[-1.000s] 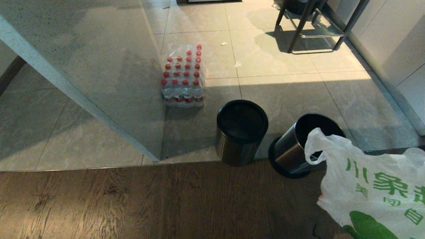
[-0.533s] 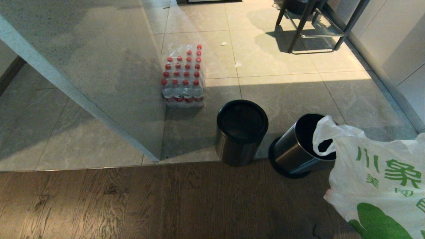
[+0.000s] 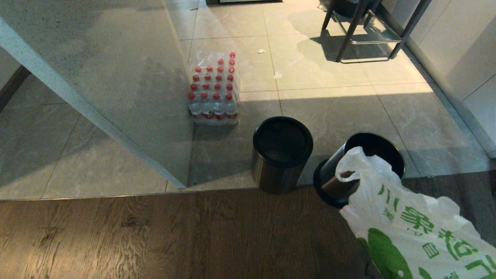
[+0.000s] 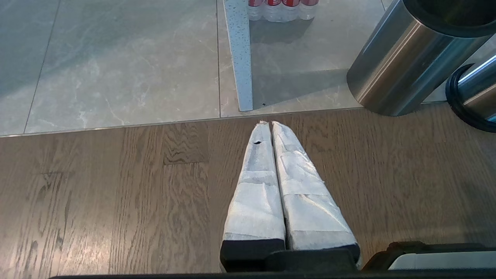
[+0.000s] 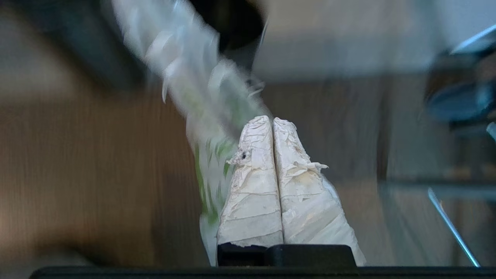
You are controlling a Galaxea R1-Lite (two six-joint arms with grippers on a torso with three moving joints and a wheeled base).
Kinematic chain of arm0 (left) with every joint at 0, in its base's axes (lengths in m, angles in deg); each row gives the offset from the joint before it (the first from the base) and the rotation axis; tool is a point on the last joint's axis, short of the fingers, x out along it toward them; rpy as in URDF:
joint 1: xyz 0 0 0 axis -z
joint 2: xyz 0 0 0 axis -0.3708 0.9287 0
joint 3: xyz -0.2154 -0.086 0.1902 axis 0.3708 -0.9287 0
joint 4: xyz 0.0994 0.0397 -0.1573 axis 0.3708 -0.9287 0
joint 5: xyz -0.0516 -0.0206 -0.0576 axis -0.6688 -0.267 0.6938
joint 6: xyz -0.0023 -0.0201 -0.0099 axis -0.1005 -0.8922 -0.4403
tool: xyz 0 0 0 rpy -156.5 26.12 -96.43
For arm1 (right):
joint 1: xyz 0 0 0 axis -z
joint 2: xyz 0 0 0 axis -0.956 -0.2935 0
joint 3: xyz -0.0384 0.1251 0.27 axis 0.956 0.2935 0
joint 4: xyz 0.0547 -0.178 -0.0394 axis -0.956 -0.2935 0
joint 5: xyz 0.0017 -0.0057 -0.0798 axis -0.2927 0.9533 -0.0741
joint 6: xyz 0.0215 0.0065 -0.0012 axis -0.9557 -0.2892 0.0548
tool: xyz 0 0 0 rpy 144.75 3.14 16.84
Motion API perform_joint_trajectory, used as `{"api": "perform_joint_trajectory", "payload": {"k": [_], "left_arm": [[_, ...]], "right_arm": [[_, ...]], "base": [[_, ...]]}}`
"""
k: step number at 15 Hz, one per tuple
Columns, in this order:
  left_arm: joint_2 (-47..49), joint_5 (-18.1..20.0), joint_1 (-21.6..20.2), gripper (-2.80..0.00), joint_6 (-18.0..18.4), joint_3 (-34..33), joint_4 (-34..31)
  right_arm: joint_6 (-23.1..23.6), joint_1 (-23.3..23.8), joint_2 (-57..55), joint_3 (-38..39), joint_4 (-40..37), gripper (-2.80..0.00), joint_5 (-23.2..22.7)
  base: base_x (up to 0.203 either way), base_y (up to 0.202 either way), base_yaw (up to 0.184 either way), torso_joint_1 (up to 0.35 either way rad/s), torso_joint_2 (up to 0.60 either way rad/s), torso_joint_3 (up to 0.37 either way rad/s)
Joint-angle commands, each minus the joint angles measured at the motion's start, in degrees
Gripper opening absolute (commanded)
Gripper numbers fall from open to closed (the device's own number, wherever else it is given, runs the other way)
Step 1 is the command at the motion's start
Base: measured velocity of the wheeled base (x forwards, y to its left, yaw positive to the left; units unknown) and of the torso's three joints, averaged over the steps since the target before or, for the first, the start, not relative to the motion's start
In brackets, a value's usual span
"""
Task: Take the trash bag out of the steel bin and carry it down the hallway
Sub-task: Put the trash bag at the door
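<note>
The white trash bag (image 3: 410,228) with green print hangs at the lower right of the head view, outside the steel bin (image 3: 337,176). That bin leans over on its black base band, mouth open, and the bag's loop handle lies across its rim. In the right wrist view my right gripper (image 5: 271,119) is shut, with the bag (image 5: 182,66) streaming away from its fingers; the arm itself does not show in the head view. My left gripper (image 4: 270,123) hangs shut and empty over the wooden floor. The hallway's pale tiles (image 3: 333,104) start at the near side of the bins.
A second steel bin (image 3: 282,155) stands upright left of the tilted one. A shrink-wrapped pack of red-capped bottles (image 3: 214,91) sits against a grey speckled wall corner (image 3: 116,97). Metal stool legs (image 3: 364,31) stand far right, and white cabinets (image 3: 461,58) line the right side.
The trash bag swung right, then back left and lower, so its handle now crosses the tilted bin's mouth. The bins and the view have not shifted.
</note>
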Motion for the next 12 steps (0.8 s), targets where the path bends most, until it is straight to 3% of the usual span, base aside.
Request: {"api": "perform_joint_trajectory", "payload": {"k": [1, 6, 12], "left_arm": [[0.1, 0.0, 0.0, -2.8, 0.0, 0.0, 0.0], [0.1, 0.0, 0.0, -2.8, 0.0, 0.0, 0.0], [0.1, 0.0, 0.0, -2.8, 0.0, 0.0, 0.0]], "right_arm": [[1.1, 1.3, 3.8, 2.2, -5.2, -2.8, -3.8], [-4.2, 1.6, 3.8, 12.2, 11.2, -2.8, -4.2], [-4.0, 1.3, 4.2, 14.8, 10.0, -2.8, -8.5]], "base": [[0.0, 0.0, 0.0, 0.0, 0.0, 0.0], [0.0, 0.0, 0.0, 0.0, 0.0, 0.0], [0.0, 0.0, 0.0, 0.0, 0.0, 0.0]]}}
